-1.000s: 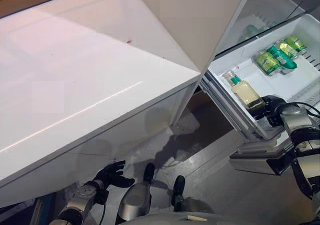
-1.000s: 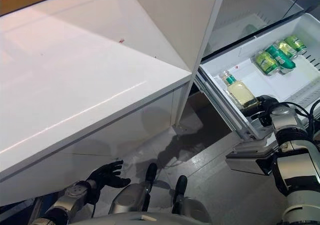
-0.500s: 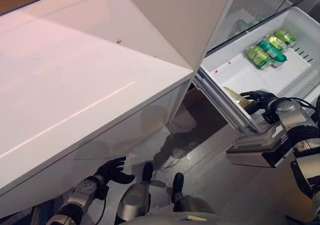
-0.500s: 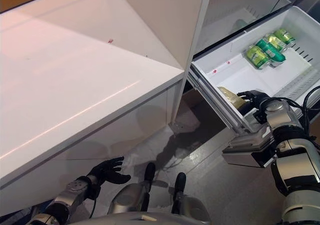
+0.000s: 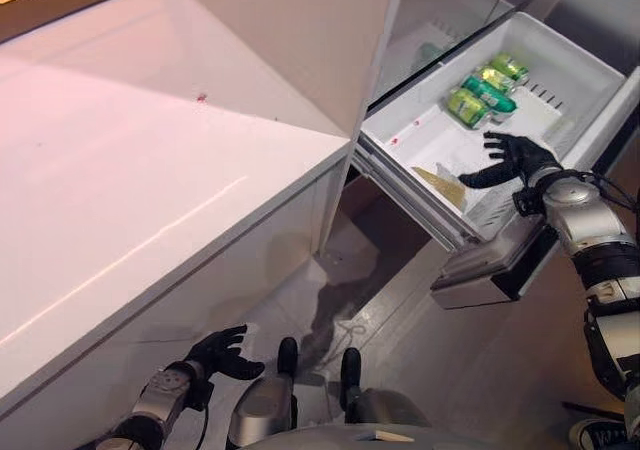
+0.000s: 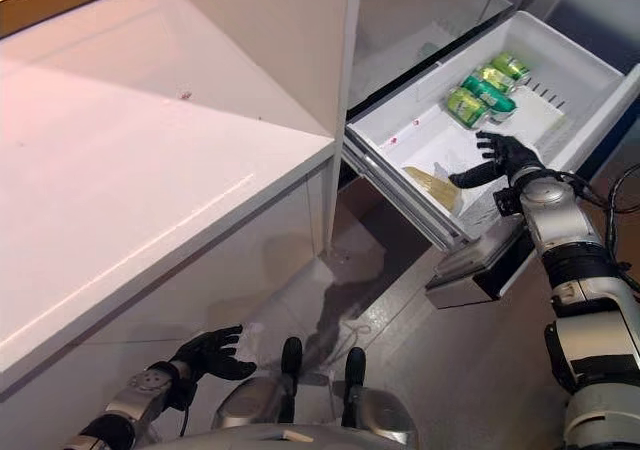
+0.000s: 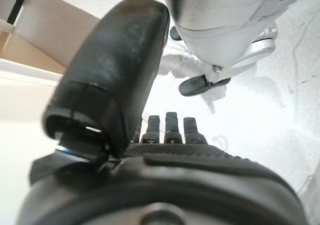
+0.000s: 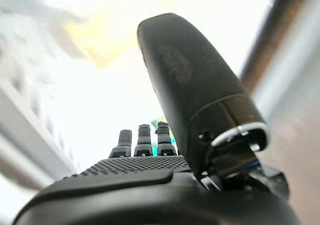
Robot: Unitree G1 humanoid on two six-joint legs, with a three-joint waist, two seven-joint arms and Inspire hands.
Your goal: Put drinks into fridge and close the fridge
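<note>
A white fridge drawer stands pulled out at the right. Green cans lie at its far end. A bottle of pale yellow drink lies on its side near the drawer's front wall. My right hand is open and empty, with spread fingers, just above the drawer beside the bottle and apart from it; its straight fingers show in the right wrist view. My left hand hangs open and empty low near the floor, under the white counter; it also shows in the left wrist view.
A broad white counter fills the left. A tall pale panel stands between it and the fridge. A lower grey drawer front juts out under the white drawer. Grey floor lies below.
My right hand has let go of the bottle, opened and lifted over the drawer. The bottle now lies in the drawer. The camera has shifted; the left hand stays low.
</note>
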